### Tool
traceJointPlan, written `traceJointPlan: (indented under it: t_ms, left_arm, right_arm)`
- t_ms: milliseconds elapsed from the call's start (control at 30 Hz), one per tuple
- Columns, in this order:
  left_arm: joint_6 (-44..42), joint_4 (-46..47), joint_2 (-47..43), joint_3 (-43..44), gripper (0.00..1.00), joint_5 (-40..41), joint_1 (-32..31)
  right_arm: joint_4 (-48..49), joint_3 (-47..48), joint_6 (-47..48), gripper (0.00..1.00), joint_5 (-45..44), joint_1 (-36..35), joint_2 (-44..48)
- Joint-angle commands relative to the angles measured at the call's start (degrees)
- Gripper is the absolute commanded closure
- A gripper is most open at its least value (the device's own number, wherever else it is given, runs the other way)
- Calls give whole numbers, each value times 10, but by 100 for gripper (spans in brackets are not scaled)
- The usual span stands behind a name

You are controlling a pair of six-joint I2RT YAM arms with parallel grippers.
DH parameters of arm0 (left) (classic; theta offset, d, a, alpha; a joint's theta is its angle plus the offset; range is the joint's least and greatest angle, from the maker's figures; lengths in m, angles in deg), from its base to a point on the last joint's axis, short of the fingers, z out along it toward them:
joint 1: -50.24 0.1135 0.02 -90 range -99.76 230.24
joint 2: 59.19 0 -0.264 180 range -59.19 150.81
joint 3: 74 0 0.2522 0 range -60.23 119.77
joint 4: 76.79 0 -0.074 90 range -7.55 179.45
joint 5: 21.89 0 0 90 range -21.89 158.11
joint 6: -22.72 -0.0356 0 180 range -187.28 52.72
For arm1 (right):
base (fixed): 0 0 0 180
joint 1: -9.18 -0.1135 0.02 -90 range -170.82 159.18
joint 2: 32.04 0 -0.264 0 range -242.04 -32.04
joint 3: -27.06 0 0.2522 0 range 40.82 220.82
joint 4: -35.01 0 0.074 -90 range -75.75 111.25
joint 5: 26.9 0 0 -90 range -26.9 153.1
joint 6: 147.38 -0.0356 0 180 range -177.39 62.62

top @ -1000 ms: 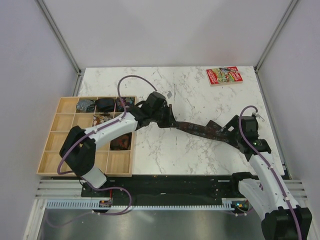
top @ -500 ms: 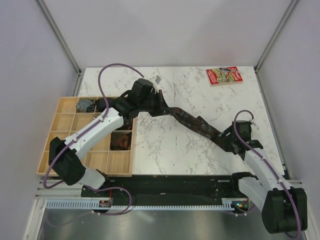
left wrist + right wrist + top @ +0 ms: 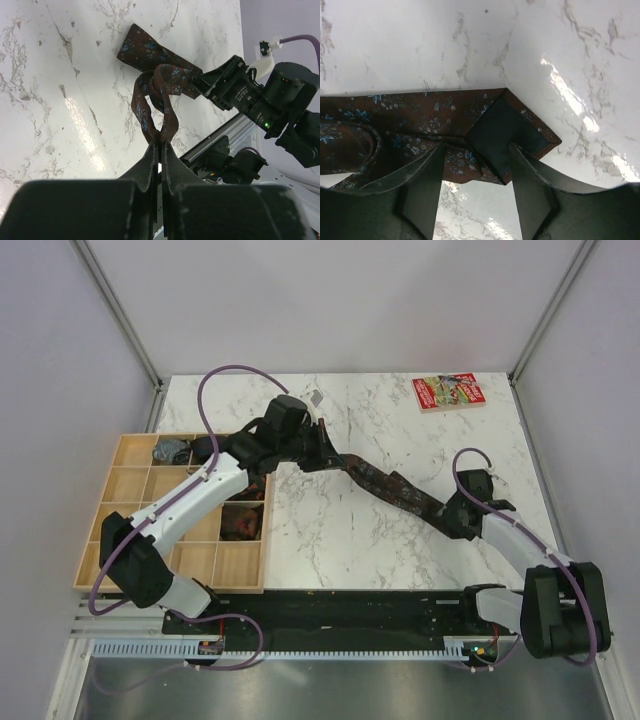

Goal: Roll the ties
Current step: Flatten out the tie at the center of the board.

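Nearest to me, at about 4 o'clock on the counter [image 3: 400, 410], the right gripper [image 3: 476, 150] stands with its jaws spread over the wide end of the tie [image 3: 385, 482]. It grips nothing; the fabric lies flat between and below the fingers, and the tip is back side up, showing the dark lining.

From there the tie runs as one long strip toward 10 o'clock, mostly on the counter, and rises at its far end. There the left gripper [image 3: 159, 147] has its jaws pressed together on the narrow part. The wrist view shows the cloth pinched in a small loop and twisting as it hangs away.

I judge this tie light, limp and fairly slick. It has no stiffness to push against, so it will sag, twist and unroll unless it is kept taut. I would hold it by the ends, as now, with one end pinned flat while the other is wound, and I would grip across the full width so it does not bunch.

Further left, at 9 o'clock, the wooden tray [image 3: 120, 540] holds rolled ties [image 3: 210, 448] in its far compartments. Farthest off, at 1 o'clock, lies a red booklet [image 3: 448, 392], well apart from everything.
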Motion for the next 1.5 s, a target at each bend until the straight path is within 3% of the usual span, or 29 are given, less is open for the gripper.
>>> traceJointPlan:
  t_ms: [0, 367, 567, 900, 1200, 1467]
  left_arm:
    - [-9, 5, 3, 17, 98, -6, 3]
    - [-16, 5, -13, 3, 98, -10, 20]
    - [-24, 1, -29, -11, 98, -30, 49]
    - [-48, -78, -86, -19, 98, -40, 129]
    - [-50, -119, -130, -77, 98, -61, 173]
    - [-21, -96, -169, -179, 98, -104, 173]
  right_arm:
    - [12, 13, 58, 44, 21, -4, -69]
    - [51, 33, 95, 99, 41, -24, -160]
    - [31, 73, 110, 100, 22, -18, -149]
    - [-55, 284, 194, 100, 136, 154, -212]
    - [-156, 490, 241, 100, 136, 188, -314]
    - [-204, 689, 243, 100, 107, 192, -424]
